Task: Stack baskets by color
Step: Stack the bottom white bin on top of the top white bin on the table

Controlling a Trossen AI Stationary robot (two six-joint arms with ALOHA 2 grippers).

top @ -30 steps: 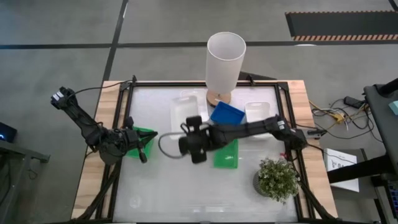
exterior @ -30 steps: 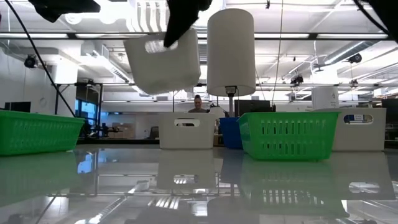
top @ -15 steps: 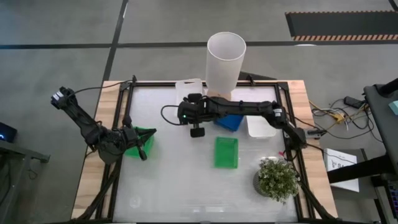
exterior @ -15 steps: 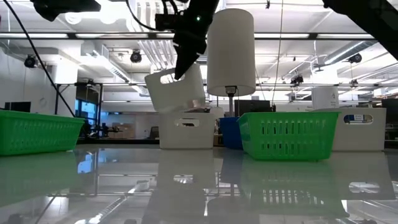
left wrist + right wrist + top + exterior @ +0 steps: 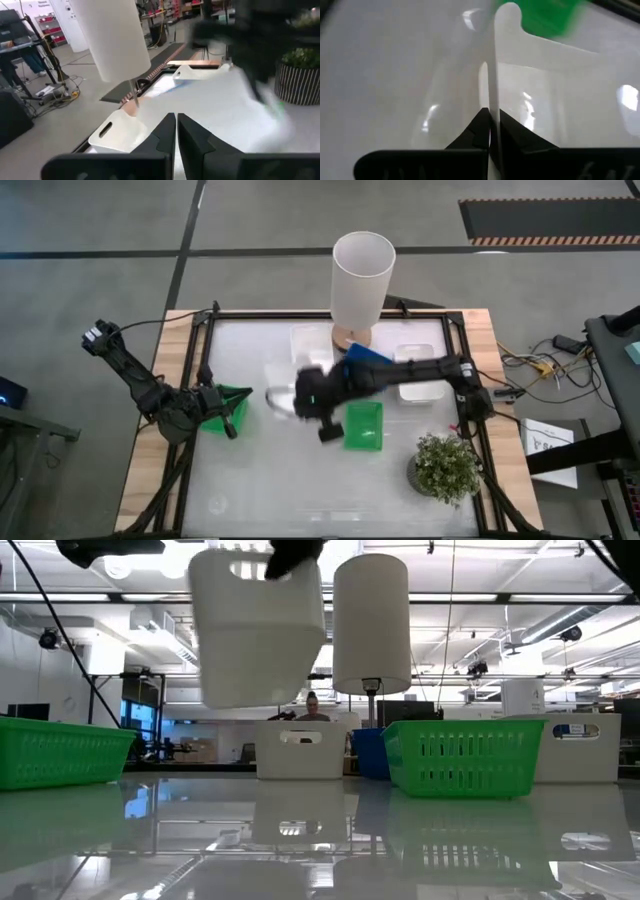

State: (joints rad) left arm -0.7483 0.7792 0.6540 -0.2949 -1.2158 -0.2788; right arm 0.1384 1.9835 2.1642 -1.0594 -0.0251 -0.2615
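Above mid-table, right gripper (image 5: pixel 490 125) with jaws pinched on white basket (image 5: pixel 258 630) rim, carried high; could slip from thin edge hold, dropping onto green basket (image 5: pixel 363 425); left gripper (image 5: pixel 176 131) closed, empty.

Open tabletop (image 5: pixel 300 480) across near half, wide passage from front edge. Blocked far centre by tall white cylinder (image 5: pixel 361 280) with blue basket (image 5: pixel 362 358) and two white baskets (image 5: pixel 307 340) (image 5: pixel 418 358) beside it. Green basket (image 5: pixel 363 425) mid-table, plant (image 5: pixel 445 467) at near right corner, another green basket (image 5: pixel 232 405) at left edge. Right arm (image 5: pixel 400 375) spanning centre, lifted white basket (image 5: pixel 260 625) hanging high above tabletop.
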